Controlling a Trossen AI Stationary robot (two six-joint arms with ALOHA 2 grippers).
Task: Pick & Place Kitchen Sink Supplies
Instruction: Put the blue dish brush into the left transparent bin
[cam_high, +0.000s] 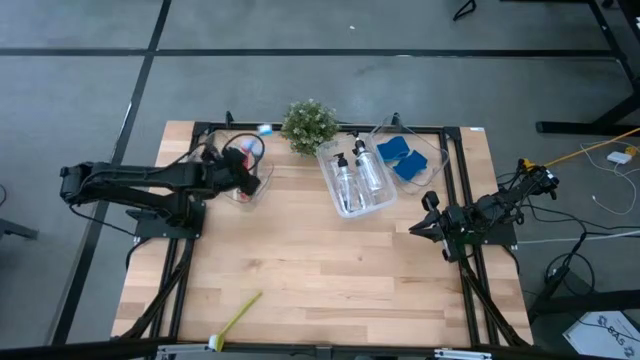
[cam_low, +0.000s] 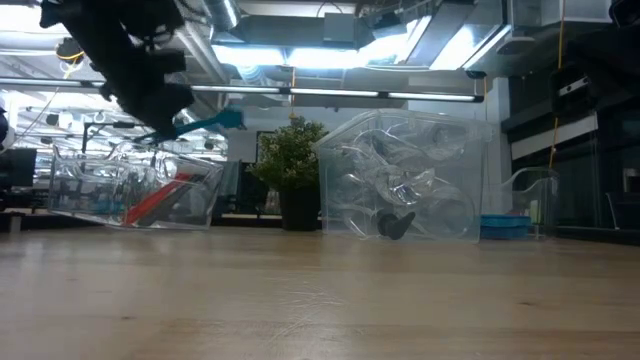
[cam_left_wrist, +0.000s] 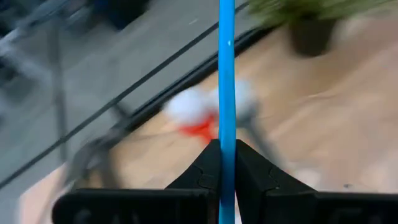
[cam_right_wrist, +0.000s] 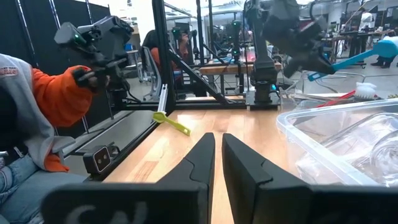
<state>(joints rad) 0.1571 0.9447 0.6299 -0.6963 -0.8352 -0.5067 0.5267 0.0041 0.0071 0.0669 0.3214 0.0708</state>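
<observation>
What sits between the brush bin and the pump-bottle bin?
High view: the potted plant at the table's back edge, between the brush bin and the pump-bottle bin; nearer, bare wood.

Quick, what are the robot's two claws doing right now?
Left gripper: shut on the blue dish brush, above the left bin.
Right gripper: shut, holding nothing, at the table's right edge.

Table (cam_high: 330, 270): pale wood, matt. Bins (cam_low: 400, 185): clear glossy plastic. Blue brush (cam_left_wrist: 227, 93): smooth plastic.
</observation>
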